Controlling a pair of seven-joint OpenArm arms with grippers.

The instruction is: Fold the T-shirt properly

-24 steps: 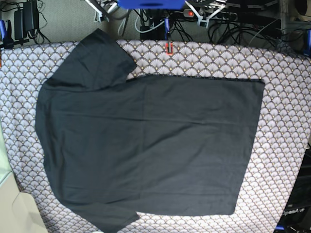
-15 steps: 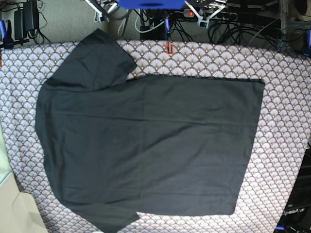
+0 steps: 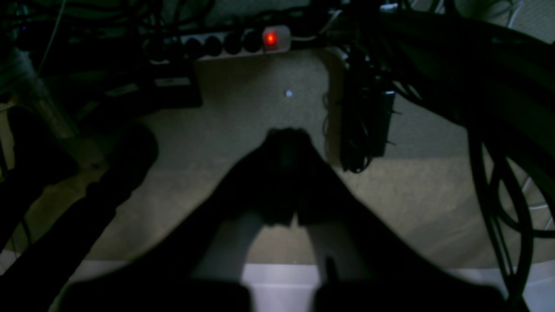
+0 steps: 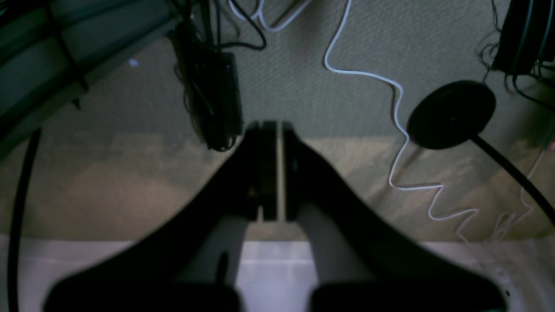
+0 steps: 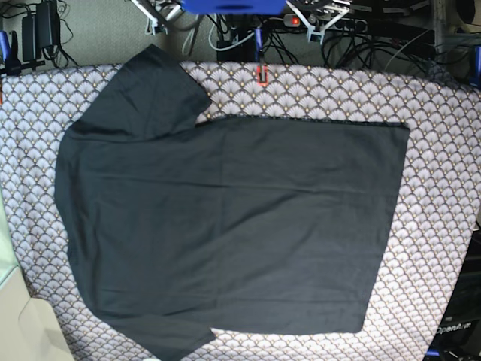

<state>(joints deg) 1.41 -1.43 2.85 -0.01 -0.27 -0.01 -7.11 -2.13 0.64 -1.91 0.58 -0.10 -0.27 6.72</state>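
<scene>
Scallop-patterned cloth is covering the counter [image 5: 443, 150], and the T-shirt [image 5: 225, 226] is lying spread flat across it, taking up most of the surface. Its collar end is pointing to the left and its straight hem is running down the right side, with one sleeve angling toward the far left corner and the other reaching the near edge. I am reading that flat, open layout as the starting pose for folding: every edge is exposed and nothing is doubled over yet.

Neither arm is showing over the counter. I am keeping both parked beyond the far edge, which is leaving the garment fully clear in the base view. The left pincer [image 3: 288, 134] is hanging closed and empty, pointing down at the floor near a power strip [image 3: 234, 41] with its red light glowing. The right pincer [image 4: 271, 128] is also pressed together on nothing, above carpet crossed by a white cable [image 4: 399, 130].

By my judgement, folding is not yet begun; both pincers will need to open before reaching for the cloth.
</scene>
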